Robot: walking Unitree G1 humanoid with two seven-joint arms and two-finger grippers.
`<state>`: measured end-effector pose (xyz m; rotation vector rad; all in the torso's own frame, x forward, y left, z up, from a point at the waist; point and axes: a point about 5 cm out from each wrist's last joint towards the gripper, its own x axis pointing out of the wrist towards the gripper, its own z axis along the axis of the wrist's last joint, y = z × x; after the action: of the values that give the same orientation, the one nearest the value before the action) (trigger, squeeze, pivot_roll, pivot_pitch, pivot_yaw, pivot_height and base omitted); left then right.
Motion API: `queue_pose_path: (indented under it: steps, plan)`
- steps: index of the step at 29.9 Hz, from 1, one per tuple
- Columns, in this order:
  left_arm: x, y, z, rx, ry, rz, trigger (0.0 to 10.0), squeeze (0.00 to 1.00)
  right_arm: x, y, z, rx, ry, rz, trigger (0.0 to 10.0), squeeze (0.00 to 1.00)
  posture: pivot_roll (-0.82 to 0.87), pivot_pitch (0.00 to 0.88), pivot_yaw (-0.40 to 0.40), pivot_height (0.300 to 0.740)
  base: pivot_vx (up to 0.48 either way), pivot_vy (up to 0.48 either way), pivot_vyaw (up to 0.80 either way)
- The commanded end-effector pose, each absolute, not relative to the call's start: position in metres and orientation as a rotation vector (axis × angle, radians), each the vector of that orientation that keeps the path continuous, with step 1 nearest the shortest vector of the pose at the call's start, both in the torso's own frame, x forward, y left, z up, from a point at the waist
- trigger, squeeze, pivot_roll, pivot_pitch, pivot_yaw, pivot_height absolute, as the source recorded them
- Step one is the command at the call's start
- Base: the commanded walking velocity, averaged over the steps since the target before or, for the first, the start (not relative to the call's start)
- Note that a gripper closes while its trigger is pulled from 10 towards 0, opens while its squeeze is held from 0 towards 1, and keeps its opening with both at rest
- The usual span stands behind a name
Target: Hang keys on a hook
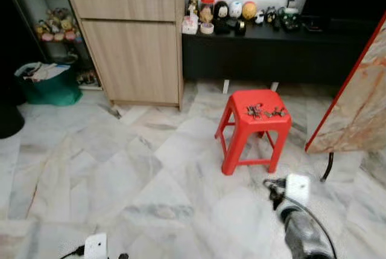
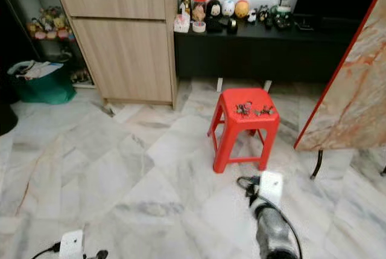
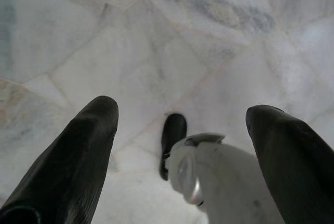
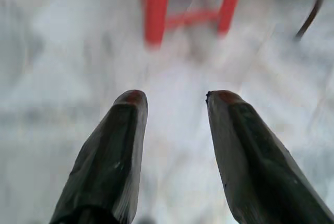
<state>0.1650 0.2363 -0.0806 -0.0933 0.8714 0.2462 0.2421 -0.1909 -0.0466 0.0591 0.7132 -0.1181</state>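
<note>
Bunches of keys (image 1: 263,112) lie on top of a small red plastic stool (image 1: 241,131) standing on the marble floor ahead and to the right. My right gripper (image 4: 172,98) is held low in front of me, short of the stool, and stands open with nothing between its fingers; the stool's legs (image 4: 156,4) show blurred beyond it. The right arm (image 1: 298,223) rises from the lower right. My left gripper (image 3: 180,117) hangs low over the floor, open and holding nothing. I cannot make out a hook.
A wooden cabinet (image 1: 136,41) stands at the back left beside a low black console (image 1: 271,47) with figurines and jars. A marble-patterned panel with a red edge (image 1: 356,102) leans at the right. A green bag (image 1: 45,81) sits far left.
</note>
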Motion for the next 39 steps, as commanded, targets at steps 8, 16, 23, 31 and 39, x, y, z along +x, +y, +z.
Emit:
queue_pose_path:
  steps: [8, 16, 23, 31, 39]
  plan:
    - [0.147, 0.237, -0.088, -0.079, 0.916, 0.231, 10.0, 0.00, 0.202, -0.189, -0.074, 0.078, 0.885, -0.130, 10.0, 0.00, 0.06, 0.000, -0.013, 0.708, 0.000, 0.000, 0.00]
    - [0.154, 0.238, -0.085, -0.073, 0.901, 0.204, 10.0, 0.00, 0.200, -0.185, -0.075, 0.133, 0.864, -0.146, 10.0, 0.00, 0.05, 0.000, -0.013, 0.708, 0.162, 0.000, 0.00]
    - [0.158, 0.236, -0.083, -0.079, 0.888, 0.198, 10.0, 0.00, 0.201, -0.187, -0.074, 0.125, 0.864, -0.165, 10.0, 0.00, 0.05, 0.000, -0.014, 0.708, 0.271, 0.000, 0.00]
    - [0.154, 0.231, -0.085, -0.089, 0.891, 0.194, 10.0, 0.00, 0.199, -0.182, -0.075, 0.090, 0.864, -0.120, 10.0, 0.00, 0.04, 0.006, -0.016, 0.708, 0.310, 0.000, 0.00]
    - [0.159, 0.228, -0.084, -0.094, 0.877, 0.185, 10.0, 0.00, 0.201, -0.187, -0.074, 0.114, 0.857, -0.159, 10.0, 0.00, 0.04, 0.006, -0.021, 0.708, 0.328, 0.000, 0.00]
